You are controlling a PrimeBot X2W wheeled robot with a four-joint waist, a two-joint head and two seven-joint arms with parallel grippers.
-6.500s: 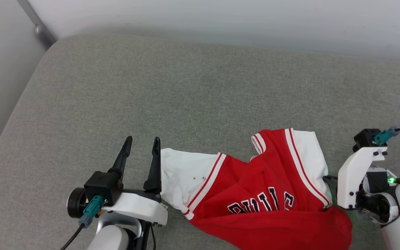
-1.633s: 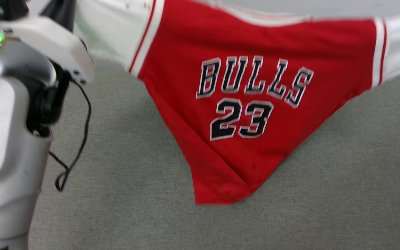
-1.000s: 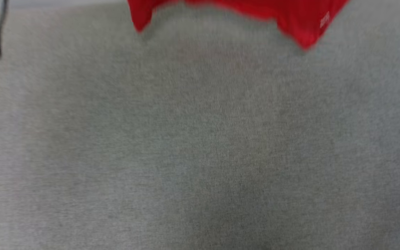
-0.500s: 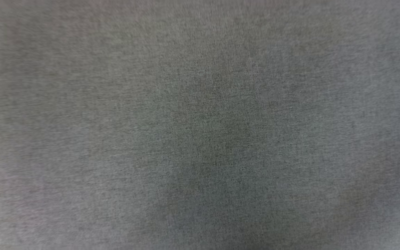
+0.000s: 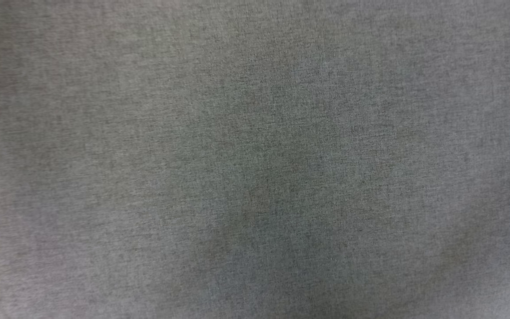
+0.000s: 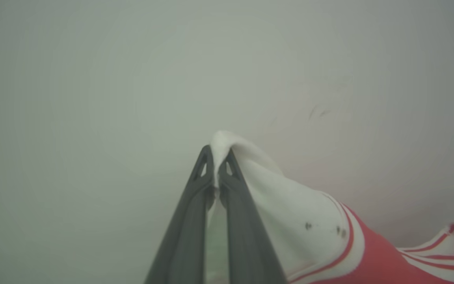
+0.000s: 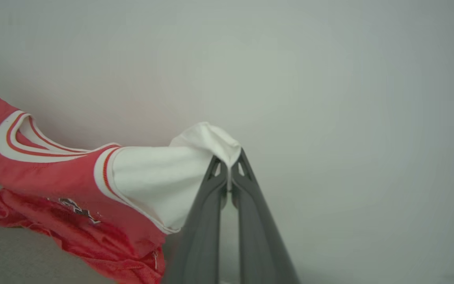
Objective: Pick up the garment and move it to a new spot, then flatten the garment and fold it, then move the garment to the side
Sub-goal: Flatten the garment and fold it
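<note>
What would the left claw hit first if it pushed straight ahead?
Past the white sleeve of the red jersey T-shirt pinched in the left claw, a plain pale wall, probably; its distance is unclear.

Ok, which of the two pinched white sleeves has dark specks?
The sleeve pinched by the left gripper: dark specks sit near its striped trim. The other sleeve, in the right gripper, looks clean white.
</note>
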